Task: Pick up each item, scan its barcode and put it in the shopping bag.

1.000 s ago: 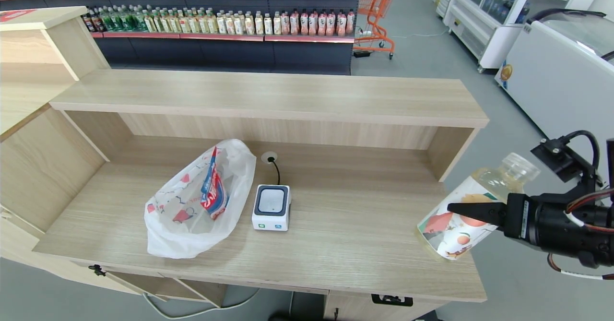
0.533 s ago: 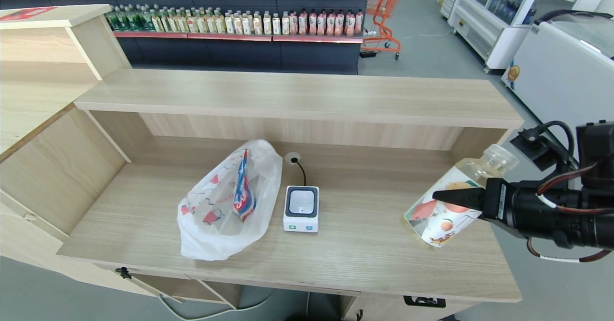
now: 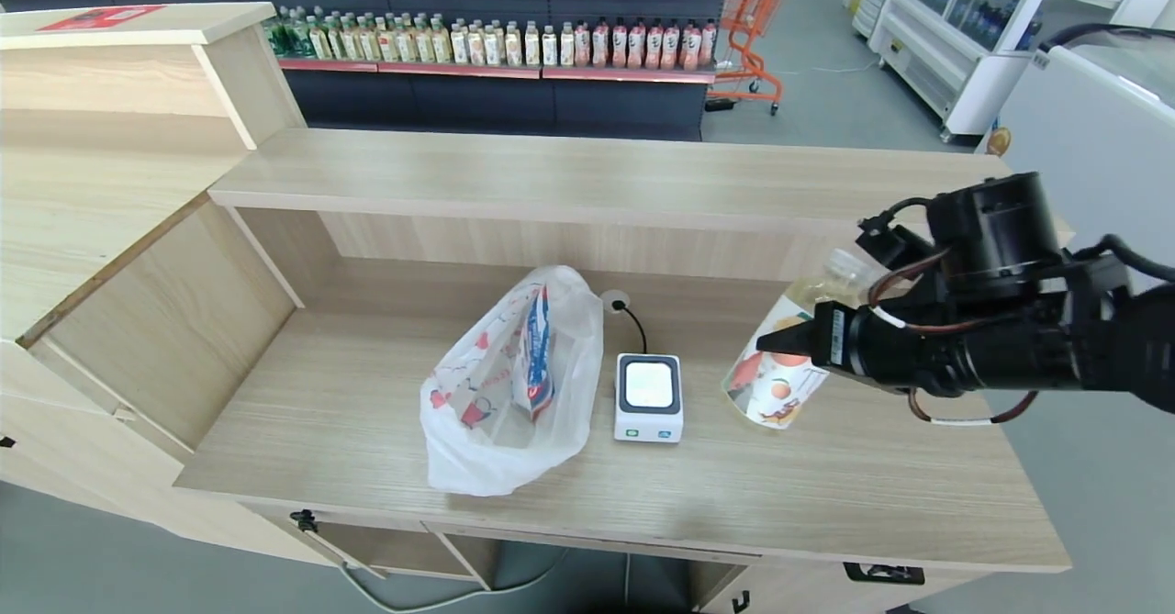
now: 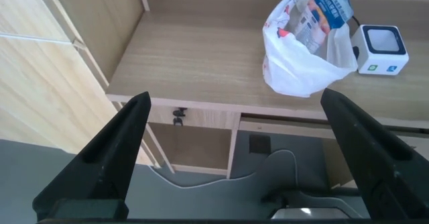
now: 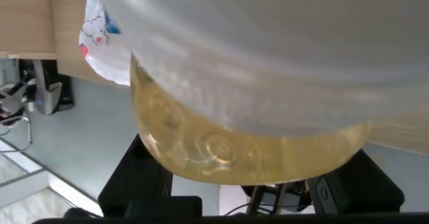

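Bottle (image 3: 766, 394) pinched in my right pincer (image 3: 780, 350), just right of the scanner (image 3: 649, 396)

Bottle of pale yellow drink with a printed fruit label, tilted: its base points down and toward the scanner, its clear cap leans up and back toward my right wrist. My right pincer grips it across the label, around the middle of the body. One dark finger (image 3: 776, 340) lies along the near side, and the other is hidden behind the bottle. In my right wrist view the rounded shoulder (image 5: 248, 137) sits between the two dark fingers (image 5: 144, 184). The base hangs well clear of the counter (image 3: 826, 485). It is near the scanner but apart from it.

The scanner is a small white box with a pale window facing up, and a black cable (image 3: 632, 325) runs from it to a hole at the back of the counter. Just left of it lies the shopping bag (image 3: 505, 385), white thin plastic with red print and its mouth open. A blue, red and white packet (image 3: 535, 357) stands inside it.

My left pincer (image 4: 234, 150) hangs off the front edge of the counter, fingers spread wide and holding nothing. Past them I see the bag and the scanner on the wood.

Behind the counter stand shelves of drinks (image 3: 514, 45), an orange trolley (image 3: 757, 17) and white freezers (image 3: 1083, 109).
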